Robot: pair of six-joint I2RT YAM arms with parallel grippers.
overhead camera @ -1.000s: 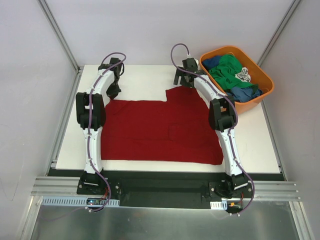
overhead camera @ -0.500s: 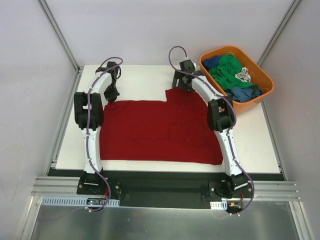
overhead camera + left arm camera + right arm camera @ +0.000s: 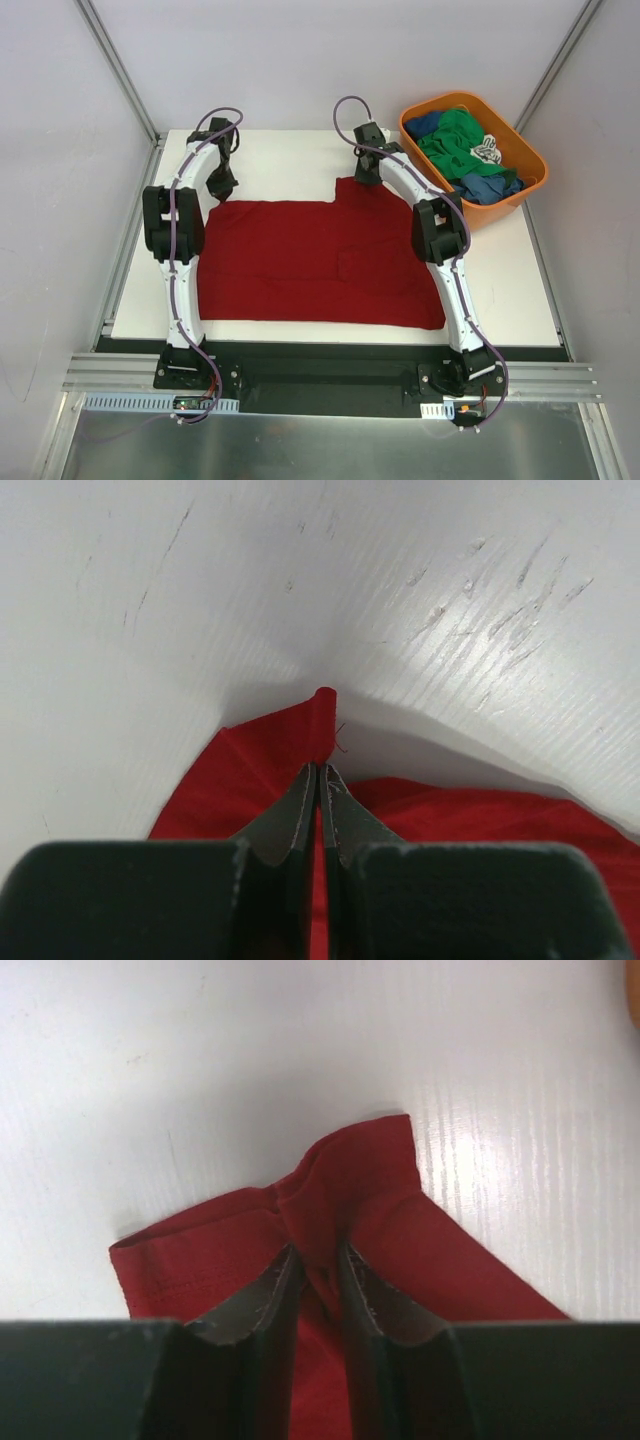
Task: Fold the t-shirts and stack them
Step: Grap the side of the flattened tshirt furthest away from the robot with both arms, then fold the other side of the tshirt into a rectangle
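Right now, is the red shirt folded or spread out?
Mostly spread: the shirt lies flat on the table; left tool and right tool pinch its far corners.

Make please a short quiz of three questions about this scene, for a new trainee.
1. True or false: the dark red t-shirt lies spread on the white table, outside the orange tub.
2. What does the right gripper pinch?
A. a fold at the edge of the dark red t-shirt
B. a blue t-shirt
C. a cable
3. Fill in: the left gripper is shut on the dark red t-shirt at its far ____ corner.

Key: 1 true; 2 A; 3 left.
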